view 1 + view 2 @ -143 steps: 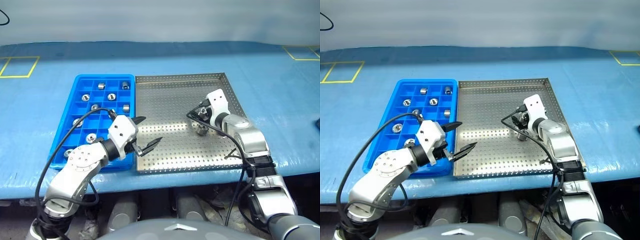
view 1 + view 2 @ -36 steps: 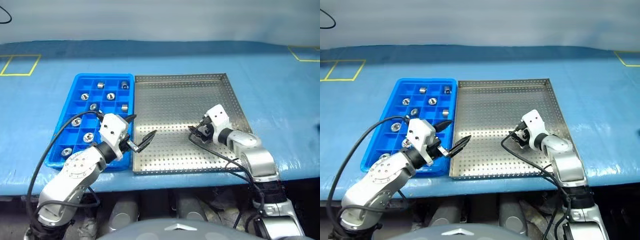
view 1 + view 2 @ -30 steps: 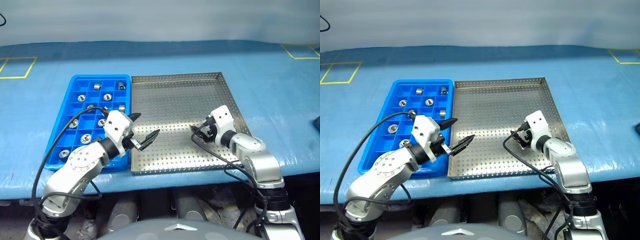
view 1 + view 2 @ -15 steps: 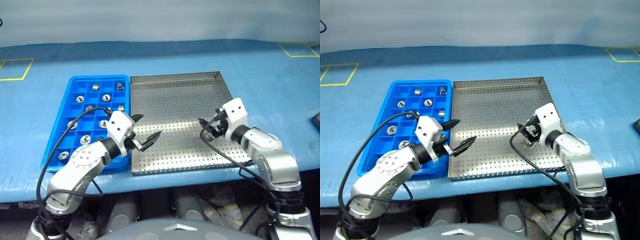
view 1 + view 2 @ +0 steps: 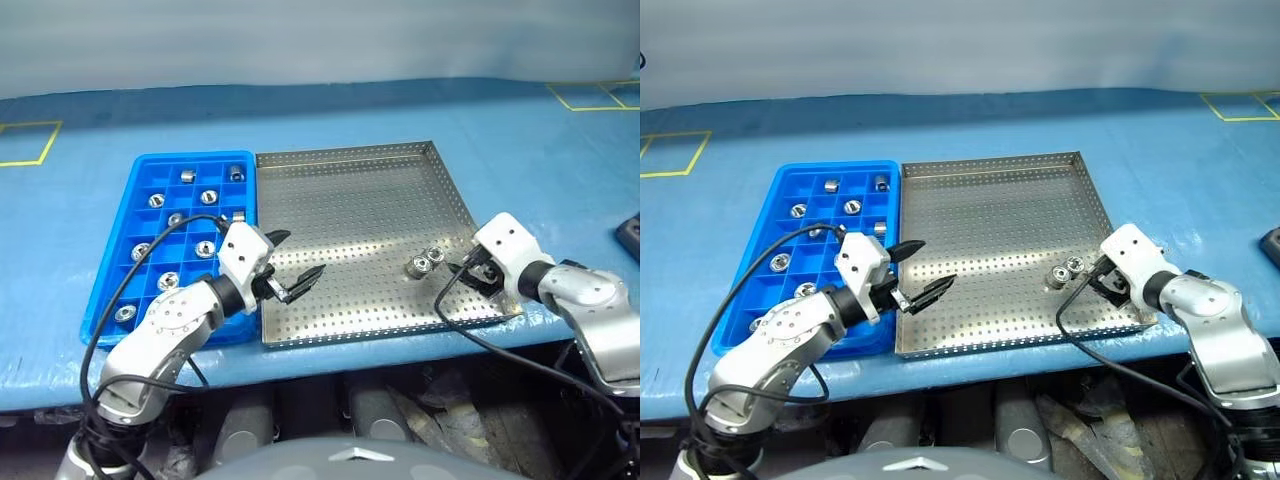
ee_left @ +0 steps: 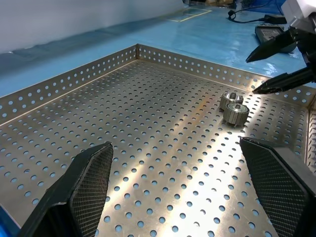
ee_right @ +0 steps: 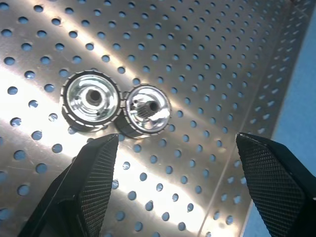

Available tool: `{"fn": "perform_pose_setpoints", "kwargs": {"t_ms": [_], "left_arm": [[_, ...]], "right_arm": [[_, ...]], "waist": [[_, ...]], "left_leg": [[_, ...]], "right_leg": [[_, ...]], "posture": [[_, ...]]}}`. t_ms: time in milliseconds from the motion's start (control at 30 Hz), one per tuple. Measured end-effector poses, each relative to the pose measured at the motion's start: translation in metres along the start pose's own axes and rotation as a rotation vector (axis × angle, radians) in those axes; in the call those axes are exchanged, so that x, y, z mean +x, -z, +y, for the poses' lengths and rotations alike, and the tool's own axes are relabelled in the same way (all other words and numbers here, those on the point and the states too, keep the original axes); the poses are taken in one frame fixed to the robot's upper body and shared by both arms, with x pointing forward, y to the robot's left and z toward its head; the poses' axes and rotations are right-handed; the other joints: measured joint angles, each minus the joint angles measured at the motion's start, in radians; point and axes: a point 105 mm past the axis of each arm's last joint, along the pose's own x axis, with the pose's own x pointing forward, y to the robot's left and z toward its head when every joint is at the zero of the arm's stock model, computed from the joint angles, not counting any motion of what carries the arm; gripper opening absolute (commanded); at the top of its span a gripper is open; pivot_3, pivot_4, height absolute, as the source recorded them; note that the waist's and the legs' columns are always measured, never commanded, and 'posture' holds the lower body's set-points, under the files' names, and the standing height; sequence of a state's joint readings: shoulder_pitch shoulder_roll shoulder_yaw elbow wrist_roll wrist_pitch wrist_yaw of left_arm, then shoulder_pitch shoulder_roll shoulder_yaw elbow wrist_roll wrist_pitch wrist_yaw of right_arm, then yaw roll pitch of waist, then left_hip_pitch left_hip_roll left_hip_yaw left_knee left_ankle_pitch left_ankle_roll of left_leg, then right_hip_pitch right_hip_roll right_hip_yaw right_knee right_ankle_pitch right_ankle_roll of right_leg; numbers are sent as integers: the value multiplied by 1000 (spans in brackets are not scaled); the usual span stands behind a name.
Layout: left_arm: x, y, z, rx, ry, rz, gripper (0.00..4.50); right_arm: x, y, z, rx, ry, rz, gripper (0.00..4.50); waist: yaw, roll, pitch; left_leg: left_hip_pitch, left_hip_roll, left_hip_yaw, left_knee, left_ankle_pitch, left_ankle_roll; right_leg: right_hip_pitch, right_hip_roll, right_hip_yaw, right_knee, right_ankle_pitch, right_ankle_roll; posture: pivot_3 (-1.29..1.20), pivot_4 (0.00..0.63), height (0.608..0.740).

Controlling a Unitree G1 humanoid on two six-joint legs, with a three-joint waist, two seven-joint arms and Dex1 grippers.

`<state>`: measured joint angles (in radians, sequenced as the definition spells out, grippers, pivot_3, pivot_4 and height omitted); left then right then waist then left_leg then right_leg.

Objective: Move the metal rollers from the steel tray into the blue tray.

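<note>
- Head views: a long blue table (image 5: 330,115) carries a bright blue plastic tray with square compartments (image 5: 118,250), some holding rollers, and touching it a square perforated steel tray (image 5: 340,230).
- Two shiny metal rollers (image 5: 427,262) lie together near the steel tray's right rim.
- Left wrist view: left gripper (image 6: 182,190) is spread wide and empty above the steel floor.
- Right wrist view: right gripper (image 7: 185,185) is spread, just beside the touching pair; I think one pinch could push the second roller away.

No lettering, labels, brand marks or numbers can be read anywhere on the trays or worktop.
</note>
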<state>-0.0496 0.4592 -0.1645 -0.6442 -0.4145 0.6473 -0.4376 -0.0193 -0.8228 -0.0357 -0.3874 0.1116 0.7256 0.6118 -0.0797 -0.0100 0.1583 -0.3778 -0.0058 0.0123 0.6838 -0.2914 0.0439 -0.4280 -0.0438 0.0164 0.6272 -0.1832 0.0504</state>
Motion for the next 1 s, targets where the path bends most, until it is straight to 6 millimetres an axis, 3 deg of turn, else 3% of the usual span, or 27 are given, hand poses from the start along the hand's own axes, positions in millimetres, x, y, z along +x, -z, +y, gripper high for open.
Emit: {"fn": "perform_pose_setpoints", "kwargs": {"t_ms": [233,533,800,1000], "left_arm": [[-2,3,1,3,-14,12,4500],[-4,7,3,-7,-32,22,4500],[-4,6,4,-8,-38,18,4500],[-4,6,4,-8,-36,19,4500]], "right_arm": [[19,7,8,33,-43,6,4002],[38,-21,9,101,-33,-122,4002],[35,-12,11,149,-59,-118,4002],[21,-13,-2,224,-59,-173,4002]], "waist": [[7,0,0],[17,0,0],[19,0,0],[16,0,0]], "left_leg": [[0,0,2,0,-1,2],[0,-1,3,1,-1,2],[-1,-1,4,1,-2,4],[0,-1,5,1,-2,4]], "right_leg": [[0,-1,2,-1,1,1],[0,-1,3,-1,4,-2],[0,-1,3,-1,4,-3],[0,-1,4,-1,4,-1]], "posture": [[-131,150,740],[-130,150,740],[-130,150,740],[-134,150,740]]}}
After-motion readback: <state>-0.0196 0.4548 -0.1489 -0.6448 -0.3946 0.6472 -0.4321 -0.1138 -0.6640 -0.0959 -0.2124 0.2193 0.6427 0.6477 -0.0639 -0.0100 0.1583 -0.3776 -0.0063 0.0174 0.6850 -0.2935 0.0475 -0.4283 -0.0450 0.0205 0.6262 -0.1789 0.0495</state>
